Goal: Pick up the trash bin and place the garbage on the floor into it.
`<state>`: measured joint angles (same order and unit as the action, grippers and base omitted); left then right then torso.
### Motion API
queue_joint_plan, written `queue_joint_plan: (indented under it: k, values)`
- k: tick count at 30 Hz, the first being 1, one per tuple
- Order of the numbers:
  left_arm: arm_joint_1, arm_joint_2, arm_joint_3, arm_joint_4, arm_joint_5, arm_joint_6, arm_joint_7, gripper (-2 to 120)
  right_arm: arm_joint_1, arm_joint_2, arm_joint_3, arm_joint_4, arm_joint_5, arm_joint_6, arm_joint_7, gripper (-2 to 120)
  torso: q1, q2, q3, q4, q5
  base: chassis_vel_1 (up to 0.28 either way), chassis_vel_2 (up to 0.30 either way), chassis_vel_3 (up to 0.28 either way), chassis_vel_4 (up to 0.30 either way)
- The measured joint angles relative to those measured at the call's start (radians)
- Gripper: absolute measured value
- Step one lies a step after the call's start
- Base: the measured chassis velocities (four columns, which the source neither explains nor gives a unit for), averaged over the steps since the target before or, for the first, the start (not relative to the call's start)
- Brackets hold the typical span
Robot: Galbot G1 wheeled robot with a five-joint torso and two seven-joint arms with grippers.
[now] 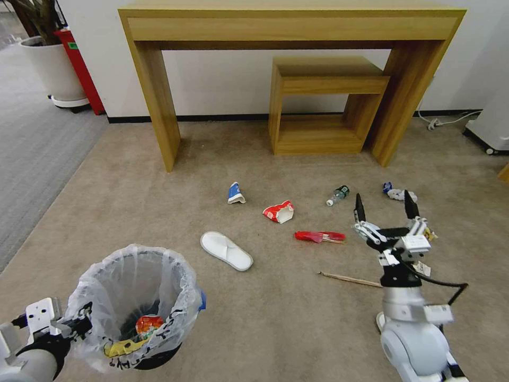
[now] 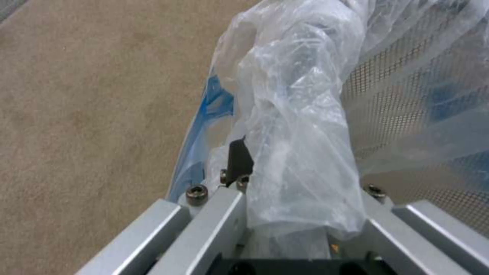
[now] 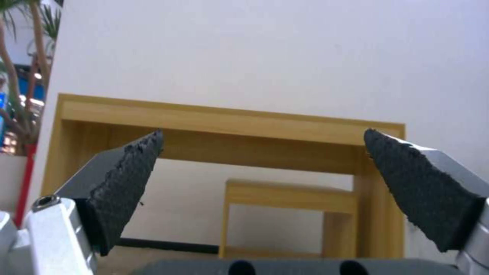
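Observation:
The trash bin [image 1: 135,302], black with a crinkly whitish bag, hangs at the lower left, and my left gripper [image 1: 79,321] is shut on its rim. In the left wrist view that gripper [image 2: 285,164] clamps the bag [image 2: 300,126] and the mesh wall [image 2: 407,114]. Red and yellow wrappers [image 1: 144,328] lie inside the bin. On the floor [image 1: 159,212] lies garbage: a white slipper [image 1: 226,250], a blue-white piece [image 1: 235,193], a crushed paper bowl [image 1: 279,211], a bottle [image 1: 338,195], a red wrapper with sticks [image 1: 318,236], a tissue [image 1: 398,194] and a wooden stick [image 1: 350,279]. My right gripper [image 1: 384,207] [image 3: 262,133] stands open above the floor.
A tall wooden table [image 1: 291,32] and a smaller wooden stand [image 1: 323,106] under it line the back wall. A white planter [image 1: 50,66] and a red object [image 1: 79,63] stand at the back left on grey carpet [image 1: 37,154]. A cable [image 1: 448,121] runs at the far right.

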<state>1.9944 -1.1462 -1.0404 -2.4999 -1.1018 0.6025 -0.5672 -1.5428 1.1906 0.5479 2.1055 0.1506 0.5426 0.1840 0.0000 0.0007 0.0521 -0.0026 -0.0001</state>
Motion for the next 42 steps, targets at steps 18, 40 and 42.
queue_joint_plan:
  k: [18, 40, 42]
  values:
    - [0.005, 0.004, -0.013, 0.0, 0.0, -0.003, 0.001, 1, -0.1, 0.04, -0.006, 0.043, -0.026, -0.095, 0.109, 100, 0.0, 0.0, 0.0, 0.0001, 0.0001, 0.0, 0.0, 0.0, 0.0]
    - [0.006, 0.005, -0.011, 0.0, 0.002, -0.003, -0.002, 1, -0.104, 0.051, -0.035, 0.018, 0.037, -0.101, 0.075, 100, 0.0, 0.0, 0.0, 0.0001, 0.0, 0.0, 0.0, 0.0, 0.0]
    - [0.006, 0.006, -0.011, 0.0, 0.001, -0.003, -0.003, 1, -0.103, 0.051, -0.037, 0.015, 0.037, -0.097, 0.072, 100, 0.0, 0.0, 0.0, 0.0001, 0.0, 0.0, 0.0, 0.0, 0.0]
